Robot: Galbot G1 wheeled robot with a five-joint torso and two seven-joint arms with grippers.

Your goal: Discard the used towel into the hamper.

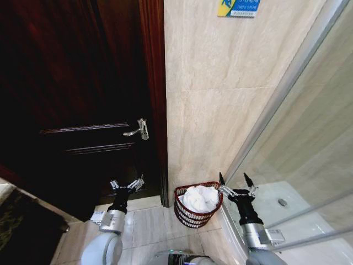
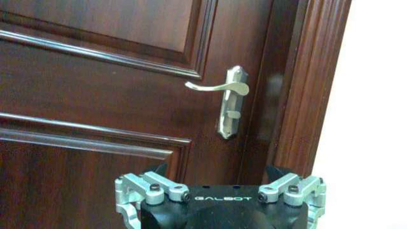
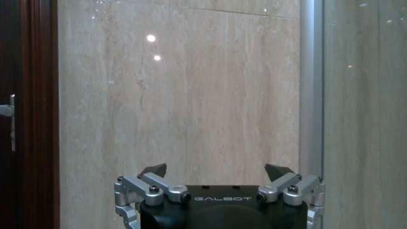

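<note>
Task judged essentially complete. White towel (image 1: 201, 198) lying bundled inside hamper (image 1: 186, 216), on floor between both hands, nearer right hand (image 1: 234, 182). Right hand open, empty, raised beside rim. Left hand (image 1: 126, 184) open, empty, facing door (image 1: 71, 99). Nothing left except withdrawal.

GALBOT | left tool (image 2: 220, 188) body | GALBOT | right tool (image 3: 216, 174) body | wall sign (image 1: 238, 7) text unreadable

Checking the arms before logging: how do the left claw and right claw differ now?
The left claw is beside the dark wooden door; the right claw is beside the round reddish-brown wicker hamper, which holds a white towel. Both are open and empty.
</note>
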